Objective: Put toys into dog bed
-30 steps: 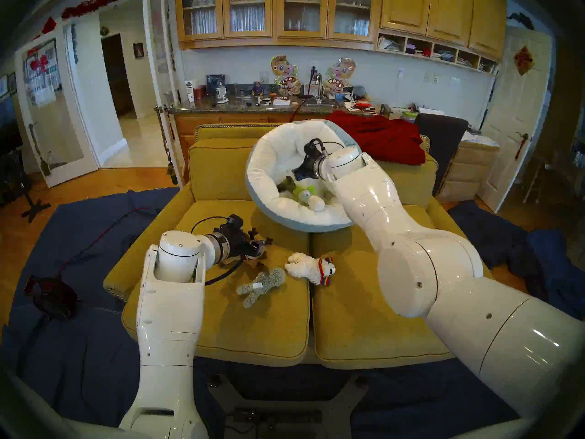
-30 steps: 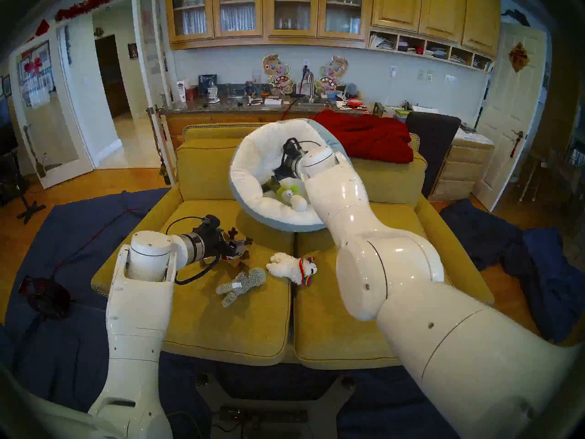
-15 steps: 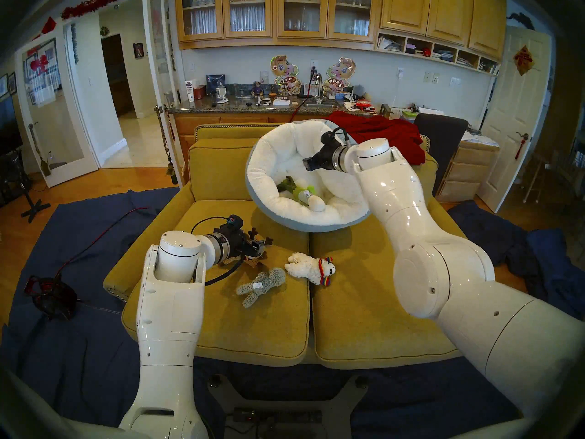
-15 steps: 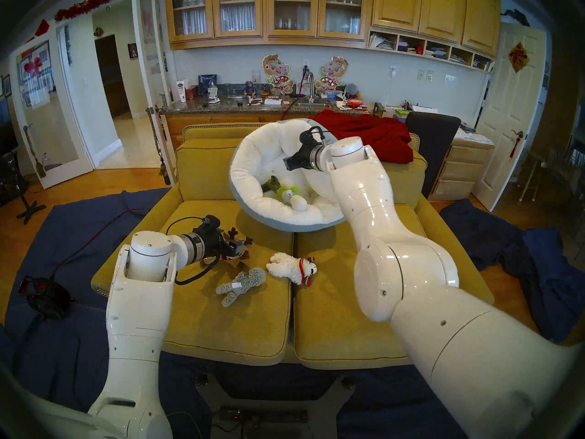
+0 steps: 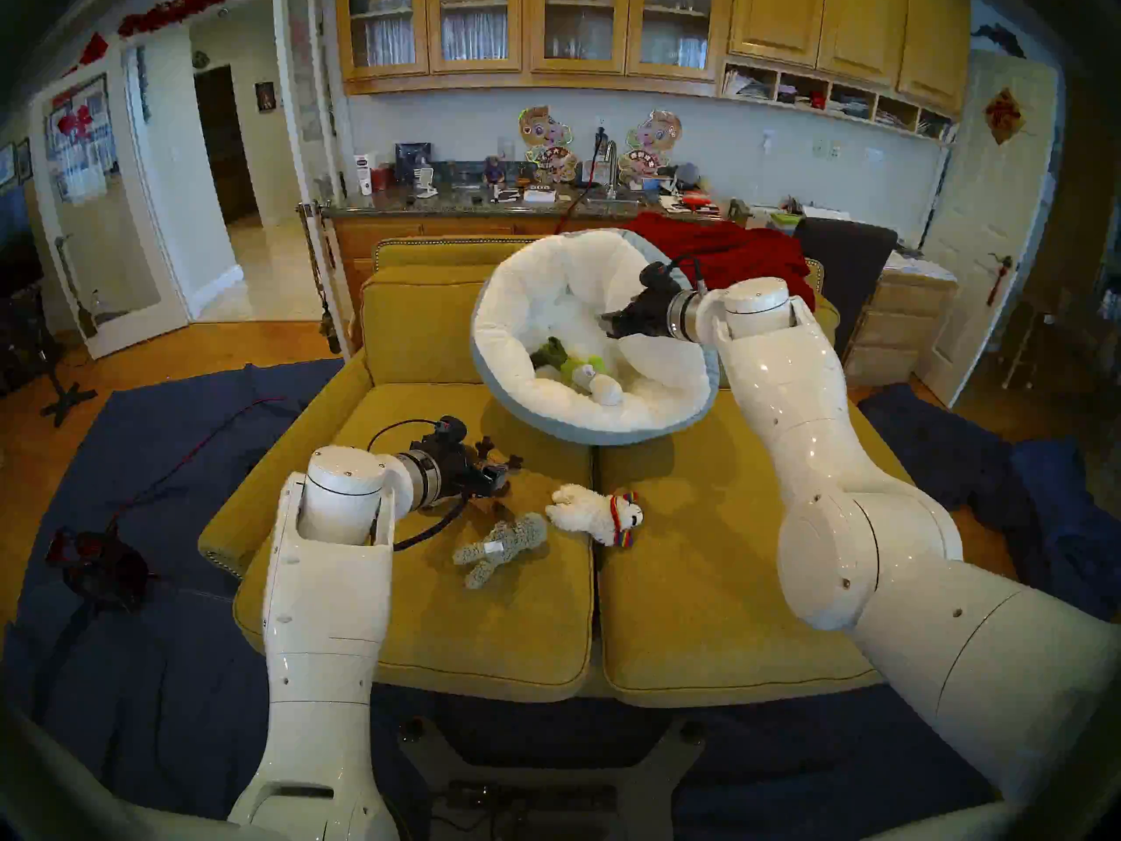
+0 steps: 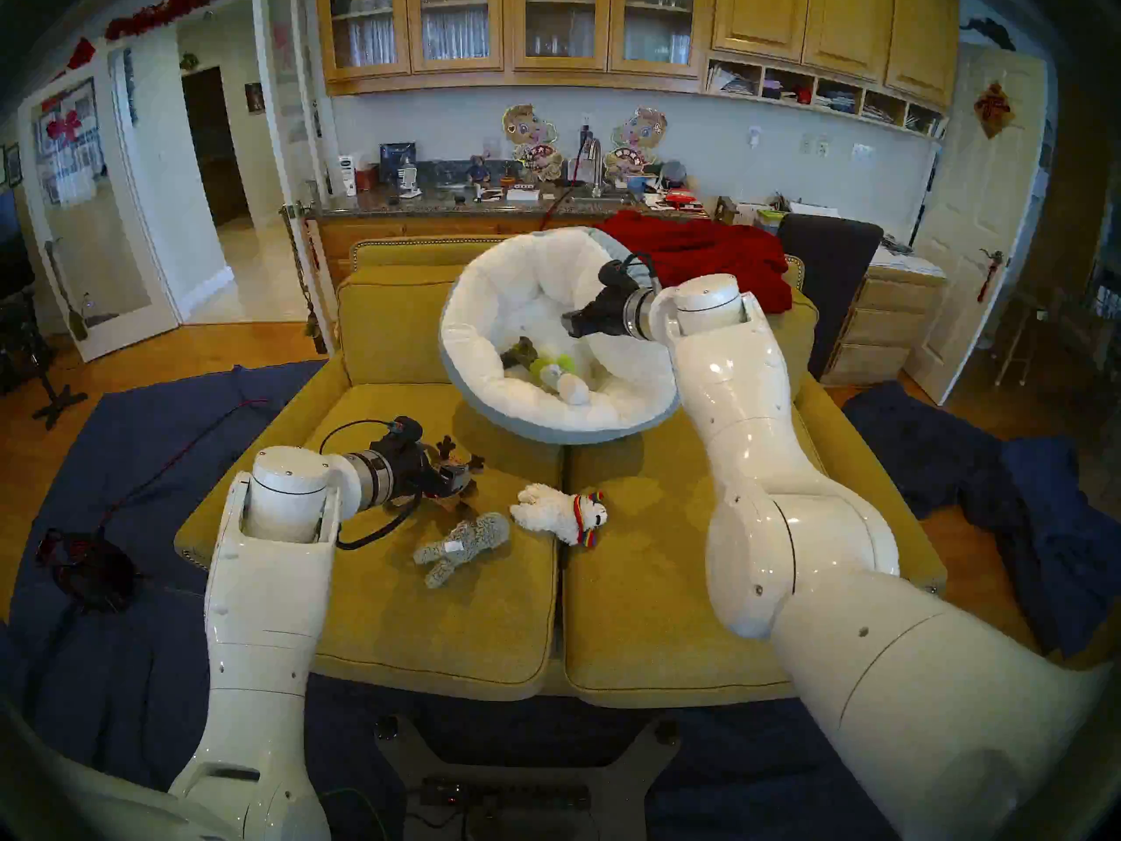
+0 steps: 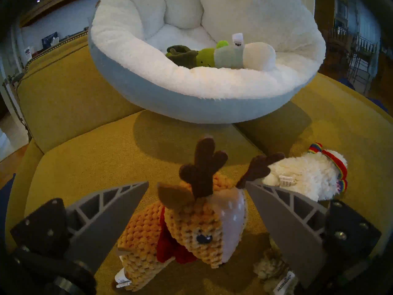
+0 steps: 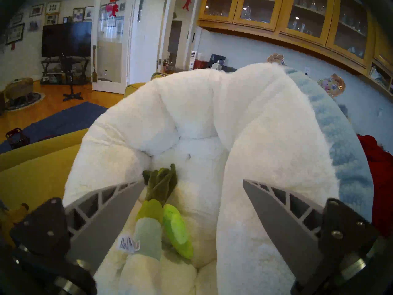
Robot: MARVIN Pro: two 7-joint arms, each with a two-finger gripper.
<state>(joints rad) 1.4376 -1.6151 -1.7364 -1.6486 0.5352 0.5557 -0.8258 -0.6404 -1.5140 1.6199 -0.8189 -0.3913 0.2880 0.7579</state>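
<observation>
While the reindeer (image 7: pixel 187 228) lies between the spread fingers of the left gripper (image 7: pixel 196 186), just in front of the dog bed (image 7: pixel 148 92), clamp its body squarely before lifting. The right gripper (image 8: pixel 190 182), released and empty, hangs over the middle of the dog bed.

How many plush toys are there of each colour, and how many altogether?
Green: 2, the leek and the cactus, both in the dog bed
White: 1, the llama
Grey: 1, the fuzzy animal
Brown: 1, the reindeer
Total: 5
</observation>
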